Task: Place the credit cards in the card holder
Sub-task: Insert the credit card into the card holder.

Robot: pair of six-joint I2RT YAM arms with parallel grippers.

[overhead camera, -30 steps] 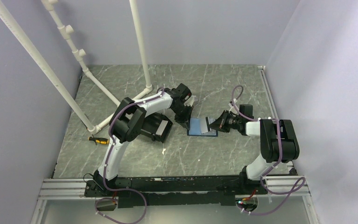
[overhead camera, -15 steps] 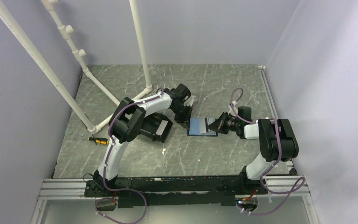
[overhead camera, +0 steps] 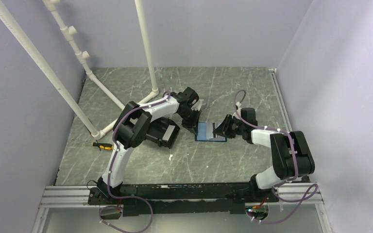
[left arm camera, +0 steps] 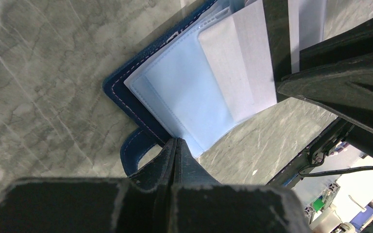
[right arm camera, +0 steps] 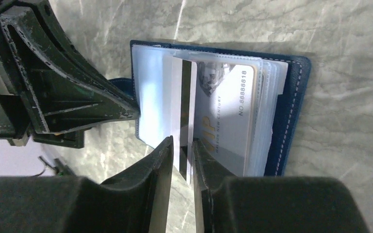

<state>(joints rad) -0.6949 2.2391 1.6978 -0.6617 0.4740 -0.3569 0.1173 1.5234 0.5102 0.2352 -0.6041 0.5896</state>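
while the left gripper (left arm camera: 175, 145) has its fingers pressed together, their tips sit on the edge of the open holder (left arm camera: 112, 90), with its snap tab (left arm camera: 128, 156) sticking out just beside them. beyond those tips the holder lies flat on the table (left arm camera: 39, 73), pale blue sleeves (left arm camera: 184, 97) facing up. opposite, the right gripper (right arm camera: 182, 144) has its fingers a little apart. a white card (right arm camera: 177, 102) with a black stripe runs from the gap between them into the holder's sleeves. whether either pad touches it cannot be told. just to the right of that card, ahead of the right-hand finger, a second card (right arm camera: 228, 111) printed with vip and a number sits in a clear sleeve. the two grippers face each other across the holder. in the top view a black bin (overhead camera: 164, 132) sits on the outer side of the left fingers, away from the holder, and a screwdriver (overhead camera: 102, 145) lies well apart from both grippers.
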